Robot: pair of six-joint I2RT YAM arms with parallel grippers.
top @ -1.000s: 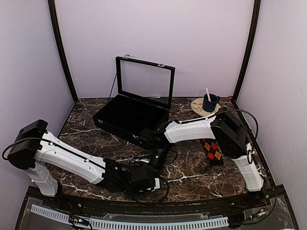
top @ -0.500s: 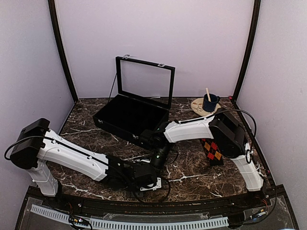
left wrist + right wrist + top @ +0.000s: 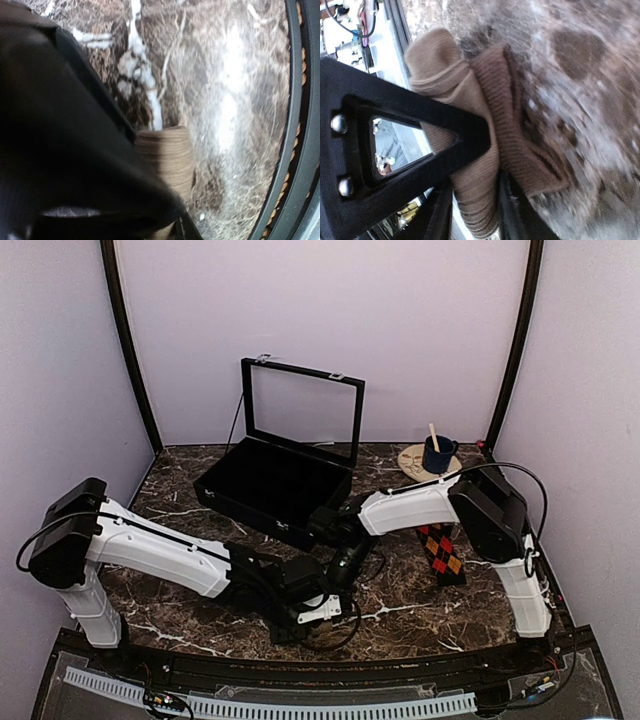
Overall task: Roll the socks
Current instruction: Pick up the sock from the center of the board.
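L pincer (image 3: 318,612) & R pincer (image 3: 338,580) sitting together near-centre on worktop (image 3: 400,590) at tan sock (image 3: 465,95). R fingers straddling it, grip unclear. L's state: can't tell. Argyle sock (image 3: 441,552) lying right. Black box (image 3: 270,485) standing far.

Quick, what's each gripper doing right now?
Left gripper: sock beside it, grip cannot be told.
Right gripper: sock between its fingers, grip cannot be told.

Tan sock (image 3: 167,155) blurred and half hidden, argyle sock (image 3: 441,552) partly behind right arm (image 3: 487,518)
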